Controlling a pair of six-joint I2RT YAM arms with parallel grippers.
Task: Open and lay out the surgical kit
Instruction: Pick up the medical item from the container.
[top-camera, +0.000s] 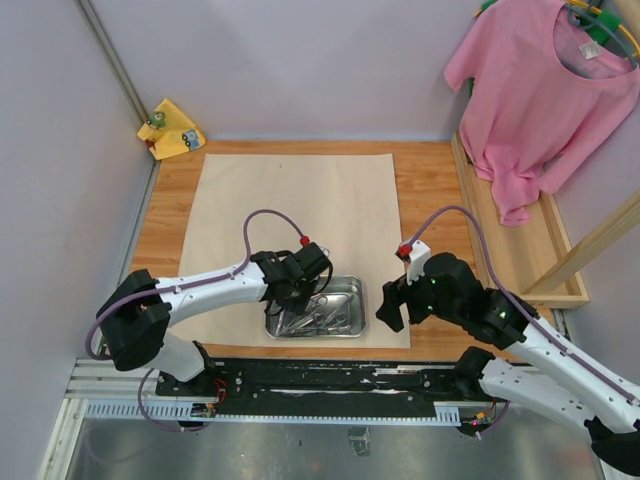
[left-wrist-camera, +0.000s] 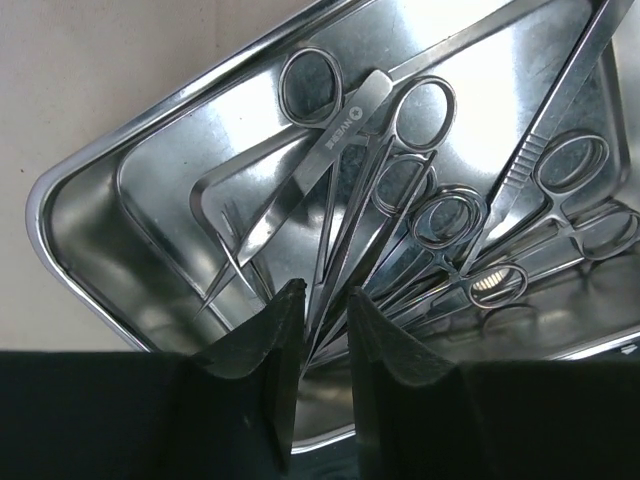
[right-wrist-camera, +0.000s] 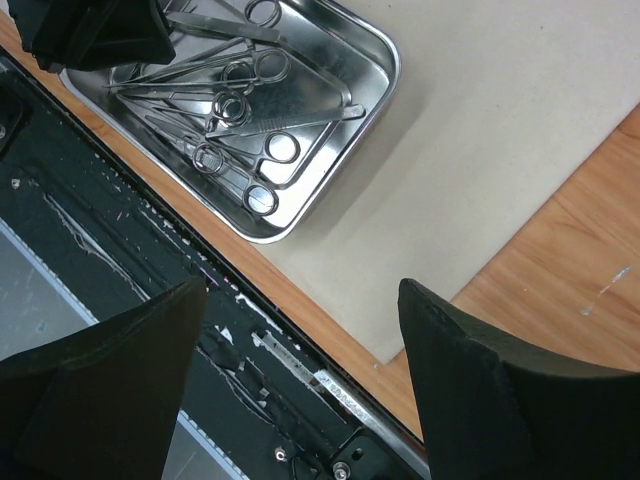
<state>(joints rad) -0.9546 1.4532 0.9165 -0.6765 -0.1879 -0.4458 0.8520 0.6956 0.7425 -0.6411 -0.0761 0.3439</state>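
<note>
The beige cloth wrap (top-camera: 300, 200) lies spread flat on the table. At its near edge stands the steel tray (top-camera: 358, 300), also seen in both wrist views (left-wrist-camera: 60, 200) (right-wrist-camera: 385, 70). In the tray lie ring-handled forceps (left-wrist-camera: 420, 110) (right-wrist-camera: 255, 70) and slim tweezers (left-wrist-camera: 345, 130), fanned out with their tips together. My left gripper (top-camera: 290, 300) (left-wrist-camera: 325, 295) is down in the tray's left end. Its jaws stand narrowly apart on either side of the instruments' thin tips, with a gap still showing. My right gripper (top-camera: 392, 308) (right-wrist-camera: 302, 288) hangs wide open over the table's near edge, right of the tray, and holds nothing.
A pink T-shirt (top-camera: 540, 90) hangs at the back right over a wooden rack (top-camera: 530, 250). A small yellow cloth (top-camera: 172, 130) lies at the back left corner. The black base rail (top-camera: 340, 380) runs along the near edge, close to the tray.
</note>
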